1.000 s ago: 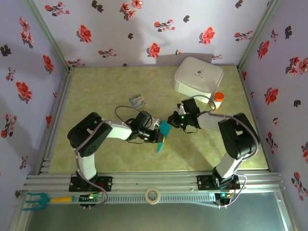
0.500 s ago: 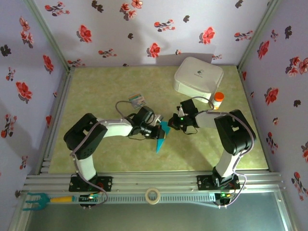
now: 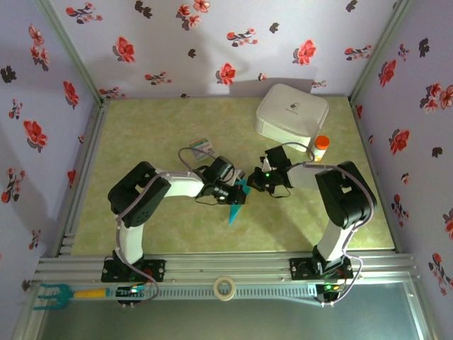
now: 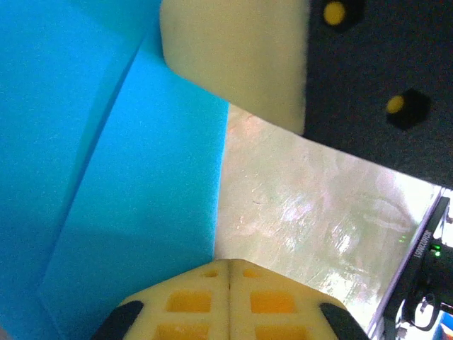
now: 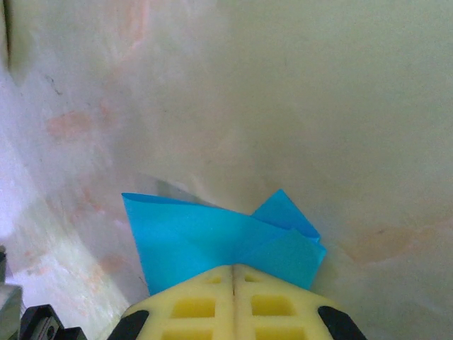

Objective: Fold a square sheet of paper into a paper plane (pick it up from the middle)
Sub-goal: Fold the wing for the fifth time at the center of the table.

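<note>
1. Change: over the last second the left arm has swung its elbow inward, and the left gripper (image 3: 231, 194) has crept up against the turquoise paper (image 3: 236, 205). The right arm has barely moved for half a second. The paper is in the same spot mid-table, between the two wrists.
2. Meaning, as I judge it: the folding is well along and both arms are working one crease at close quarters. The handover or press is not finished.
3. Right gripper (image 5: 232, 270): fingers pressed flat together, with the paper (image 5: 205, 230) fanning out from their tips, so it has the sheet pinched.
4. Left gripper (image 4: 228, 265): fingers also closed tight. The paper (image 4: 106, 177) runs alongside and under them; I cannot tell whether any of it is nipped. A cream finger (image 4: 233, 64) of the right gripper sits just above the paper's edge.
5. Paper: thin, matte, bright turquoise, already creased lengthwise into overlapping layers. It narrows to a point aimed at the near edge. It is stiff enough to hold its folds, and one flap stands off the rest.
6. Table mat (image 3: 141, 127): pale green, marbled, slightly glossy.
7. Bystanders, all well apart from the work: white rounded box (image 3: 291, 112), orange-capped bottle (image 3: 321, 147), printed card (image 3: 202, 147).
</note>
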Tool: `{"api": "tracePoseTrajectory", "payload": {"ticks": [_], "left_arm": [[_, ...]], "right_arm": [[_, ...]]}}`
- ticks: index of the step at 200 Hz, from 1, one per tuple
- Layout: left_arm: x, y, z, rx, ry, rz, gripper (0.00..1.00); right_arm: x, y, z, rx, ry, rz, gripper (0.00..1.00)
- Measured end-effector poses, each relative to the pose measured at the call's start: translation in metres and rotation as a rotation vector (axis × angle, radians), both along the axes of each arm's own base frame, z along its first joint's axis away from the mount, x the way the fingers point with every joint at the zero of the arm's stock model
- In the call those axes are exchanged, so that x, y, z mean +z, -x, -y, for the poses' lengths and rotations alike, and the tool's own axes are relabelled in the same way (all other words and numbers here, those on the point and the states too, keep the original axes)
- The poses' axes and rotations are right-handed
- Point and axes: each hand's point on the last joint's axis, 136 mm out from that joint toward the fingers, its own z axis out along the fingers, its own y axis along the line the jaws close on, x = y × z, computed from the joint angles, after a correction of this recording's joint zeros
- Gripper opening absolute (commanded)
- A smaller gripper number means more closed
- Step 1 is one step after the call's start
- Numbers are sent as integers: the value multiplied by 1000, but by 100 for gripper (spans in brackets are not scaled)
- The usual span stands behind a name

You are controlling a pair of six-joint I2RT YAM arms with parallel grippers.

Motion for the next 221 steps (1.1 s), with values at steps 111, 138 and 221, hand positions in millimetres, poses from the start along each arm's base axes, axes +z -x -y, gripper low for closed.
{"api": "tracePoseTrajectory", "payload": {"ticks": [111, 138, 221], "left_arm": [[2, 26, -15, -82, -115, 77, 15], [2, 31, -19, -89, -122, 73, 17], [3, 38, -22, -81, -118, 48, 4]], "right_arm": [[0, 2, 0, 2, 6, -13, 0], [0, 2, 0, 3, 5, -13, 0], [1, -2, 1, -6, 21, -14, 0]]}}
